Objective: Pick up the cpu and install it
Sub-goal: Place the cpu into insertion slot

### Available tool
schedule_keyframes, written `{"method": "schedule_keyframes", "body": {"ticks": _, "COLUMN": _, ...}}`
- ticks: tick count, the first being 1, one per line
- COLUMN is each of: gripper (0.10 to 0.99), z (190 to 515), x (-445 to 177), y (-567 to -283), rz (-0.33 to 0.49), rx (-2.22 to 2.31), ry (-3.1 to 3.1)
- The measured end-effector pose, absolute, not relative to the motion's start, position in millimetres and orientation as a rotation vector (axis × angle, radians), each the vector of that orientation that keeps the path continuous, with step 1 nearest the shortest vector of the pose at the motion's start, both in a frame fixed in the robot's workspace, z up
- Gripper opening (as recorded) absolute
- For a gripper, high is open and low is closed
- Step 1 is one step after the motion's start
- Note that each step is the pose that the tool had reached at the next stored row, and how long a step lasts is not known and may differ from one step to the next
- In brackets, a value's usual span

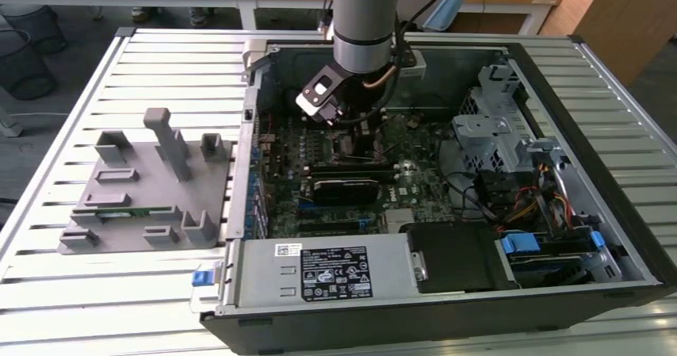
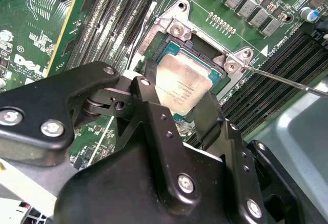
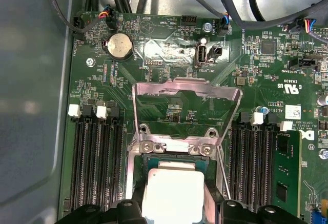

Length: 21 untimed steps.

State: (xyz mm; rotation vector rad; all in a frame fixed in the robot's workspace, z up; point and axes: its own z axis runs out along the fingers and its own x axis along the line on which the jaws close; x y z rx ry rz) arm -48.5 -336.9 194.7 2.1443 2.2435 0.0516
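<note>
The cpu (image 2: 182,83) is a small square chip with a shiny silver top, and it sits in the open socket (image 2: 177,29) of the green motherboard. In both wrist views my gripper's (image 2: 179,100) black fingers (image 2: 148,98) hug two opposite edges of it, shut on the chip. The first wrist view has the cpu (image 3: 171,190) between the fingertips, with my gripper (image 3: 174,208) over the socket. The socket's metal load plate (image 3: 187,98) is flipped up behind it. In the exterior view my gripper (image 1: 357,138) reaches down into the middle of the open computer case.
A thin socket lever (image 2: 287,80) sticks out beside the socket. Memory slots (image 3: 97,162) flank it, one holding a green stick (image 3: 284,167). A black card stands just in front. A grey parts fixture (image 1: 148,181) stands on the exterior view's left.
</note>
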Motion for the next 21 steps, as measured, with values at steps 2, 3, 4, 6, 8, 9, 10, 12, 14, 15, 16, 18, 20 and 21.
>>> {"method": "schedule_keyframes", "body": {"ticks": 2, "gripper": 0.529, "z": 194.7, "x": -48.5, "y": -336.9, "rz": 0.052, "rx": 2.144, "ry": 2.243}}
{"method": "schedule_keyframes", "body": {"ticks": 3, "gripper": 0.529, "z": 194.7, "x": -48.5, "y": -336.9, "rz": 0.051, "rx": 2.144, "ry": 2.243}}
{"method": "schedule_keyframes", "body": {"ticks": 4, "gripper": 0.529, "z": 194.7, "x": -48.5, "y": -336.9, "rz": 0.051, "rx": 2.144, "ry": 2.243}}
{"method": "schedule_keyframes", "body": {"ticks": 6, "gripper": 0.529, "z": 194.6, "x": -48.5, "y": -336.8, "rz": 0.052, "rx": 2.144, "ry": 2.244}}
{"method": "schedule_keyframes", "body": {"ticks": 8, "gripper": 0.537, "z": 194.6, "x": -48.5, "y": -336.9, "rz": 0.052, "rx": 2.144, "ry": 2.244}}
{"method": "schedule_keyframes", "body": {"ticks": 9, "gripper": 0.537, "z": 194.6, "x": -48.5, "y": -336.9, "rz": 0.052, "rx": 2.144, "ry": 2.243}}
{"method": "schedule_keyframes", "body": {"ticks": 10, "gripper": 0.600, "z": 194.6, "x": -48.4, "y": -336.8, "rz": 0.052, "rx": 2.144, "ry": 2.244}}
{"method": "schedule_keyframes", "body": {"ticks": 12, "gripper": 0.600, "z": 194.6, "x": -48.4, "y": -336.8, "rz": 0.052, "rx": 2.144, "ry": 2.244}}
{"method": "schedule_keyframes", "body": {"ticks": 14, "gripper": 0.600, "z": 194.9, "x": -48.4, "y": -336.7, "rz": 0.051, "rx": 2.144, "ry": 2.244}}
{"method": "schedule_keyframes", "body": {"ticks": 15, "gripper": 0.600, "z": 195.5, "x": -48.4, "y": -336.7, "rz": 0.051, "rx": 2.144, "ry": 2.243}}
{"method": "schedule_keyframes", "body": {"ticks": 16, "gripper": 0.600, "z": 196.2, "x": -48.4, "y": -336.7, "rz": 0.051, "rx": 2.144, "ry": 2.243}}
{"method": "schedule_keyframes", "body": {"ticks": 18, "gripper": 0.600, "z": 197.9, "x": -48.4, "y": -336.7, "rz": 0.051, "rx": 2.144, "ry": 2.244}}
{"method": "schedule_keyframes", "body": {"ticks": 20, "gripper": 0.584, "z": 199.5, "x": -48.4, "y": -336.8, "rz": 0.051, "rx": 2.144, "ry": 2.243}}
{"method": "schedule_keyframes", "body": {"ticks": 21, "gripper": 0.525, "z": 200.2, "x": -48.4, "y": -336.7, "rz": 0.052, "rx": 2.144, "ry": 2.243}}
